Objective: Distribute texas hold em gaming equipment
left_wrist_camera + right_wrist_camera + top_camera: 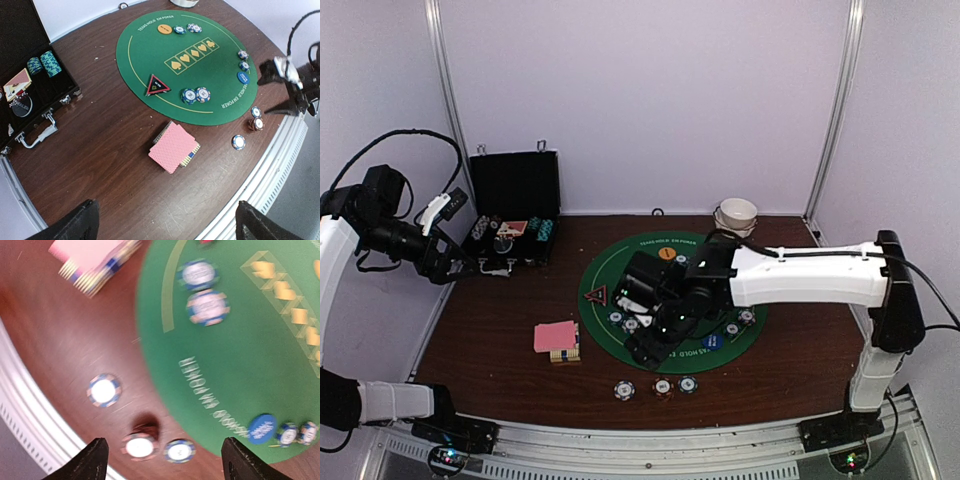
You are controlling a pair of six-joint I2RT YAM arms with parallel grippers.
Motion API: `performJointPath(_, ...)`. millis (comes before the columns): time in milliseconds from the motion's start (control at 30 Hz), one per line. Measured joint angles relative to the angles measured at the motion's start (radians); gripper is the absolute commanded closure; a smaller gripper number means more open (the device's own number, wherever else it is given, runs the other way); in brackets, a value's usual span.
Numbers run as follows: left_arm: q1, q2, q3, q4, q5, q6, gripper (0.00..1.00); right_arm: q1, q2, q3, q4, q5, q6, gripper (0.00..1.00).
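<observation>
Nearest to us, three chips (663,386) are lying on the bare table (490,340), just off the green mat (145,55). The right gripper (163,440) is hanging over the near part of the mat. Its fingers are spread wide and are holding nothing.

To the left, the pink cards (172,147) are sitting in one pile on top of the card box (566,355).

On the mat, the red triangle (157,85) is lying on the left with two chips (195,95) beside it. The blue button (243,77) is on the right, next to another pair of chips (243,60). The orange button (164,29) is at the far side with two more chips (187,28).

Far left, the black case (515,185) is standing open with spare chips (45,62) inside. The left gripper (167,205) is waiting beside it, wide and empty. A white bowl (737,213) is sitting at the far edge.

We are thinking the buttons and many chips are already handed out. The cards are not dealt yet.
</observation>
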Motion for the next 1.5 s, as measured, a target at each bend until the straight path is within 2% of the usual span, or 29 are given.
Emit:
performJointPath(100, 0.0, 0.0, 0.0, 0.0, 0.0, 0.002, 0.02, 0.079, 0.053, 0.001, -0.011, -0.036, -0.016, 0.18)
performJointPath(233, 0.0, 0.0, 0.0, 0.0, 0.0, 0.003, 0.03, 0.116, 0.109, -0.002, -0.02, -0.068, -0.023, 0.18)
performJointPath(500, 0.0, 0.0, 0.0, 0.0, 0.0, 0.005, 0.03, 0.114, 0.138, -0.04, -0.022, -0.071, -0.036, 0.2)
performJointPath(833, 0.0, 0.0, 0.0, 0.0, 0.0, 0.005, 0.02, 0.102, 0.153, -0.067, -0.021, -0.071, -0.047, 0.33)
performJointPath(1500, 0.0, 0.0, 0.0, 0.0, 0.0, 0.005, 0.02, 0.086, 0.163, -0.085, -0.003, -0.084, -0.046, 0.46)
